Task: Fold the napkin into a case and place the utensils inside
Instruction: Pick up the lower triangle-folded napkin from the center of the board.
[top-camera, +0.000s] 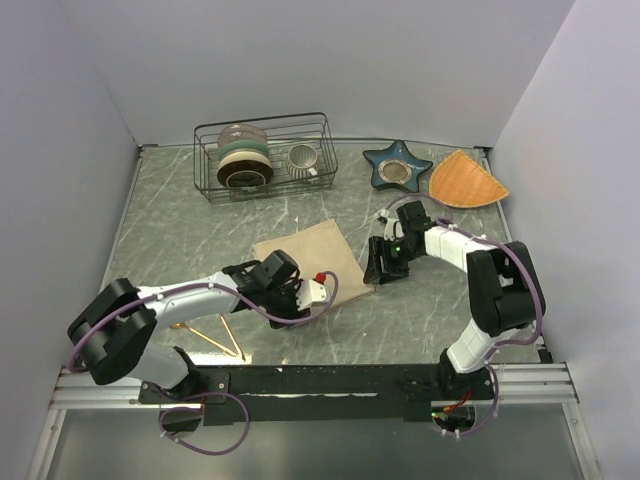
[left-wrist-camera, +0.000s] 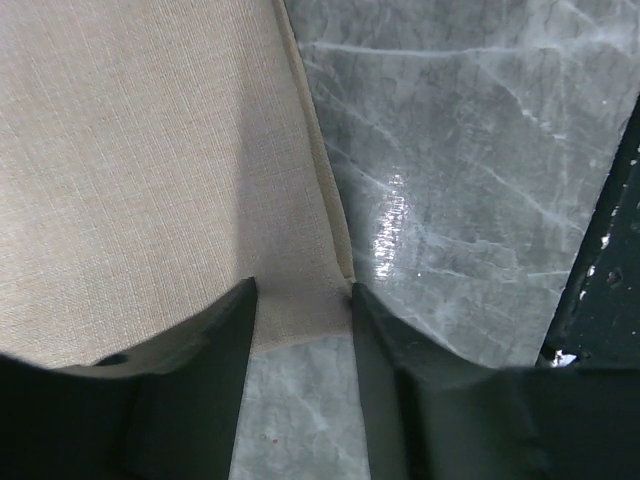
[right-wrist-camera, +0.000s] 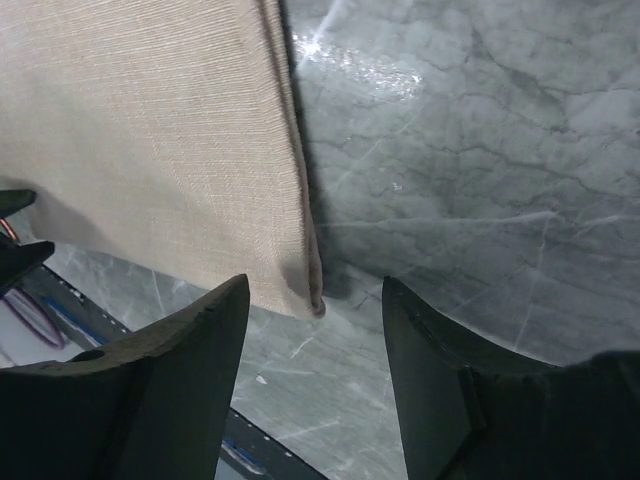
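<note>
The beige napkin (top-camera: 312, 258) lies flat on the marble table as a roughly square piece, with a doubled edge (left-wrist-camera: 325, 190) showing in the left wrist view. A case is not in view. My left gripper (top-camera: 290, 298) is at the napkin's near corner. It is open, its jaws (left-wrist-camera: 302, 285) straddling that corner (left-wrist-camera: 300, 320) low on the table. My right gripper (top-camera: 384, 268) hovers open at the napkin's right corner (right-wrist-camera: 312, 298), which lies between its fingertips (right-wrist-camera: 315, 280) untouched. The thin gold utensils (top-camera: 230, 337) lie crossed near the left arm's base.
A wire rack (top-camera: 262, 155) with dishes stands at the back. A blue star-shaped dish (top-camera: 397, 165) and an orange wedge mat (top-camera: 465, 180) are at the back right. The black rail (top-camera: 320, 380) runs along the near edge.
</note>
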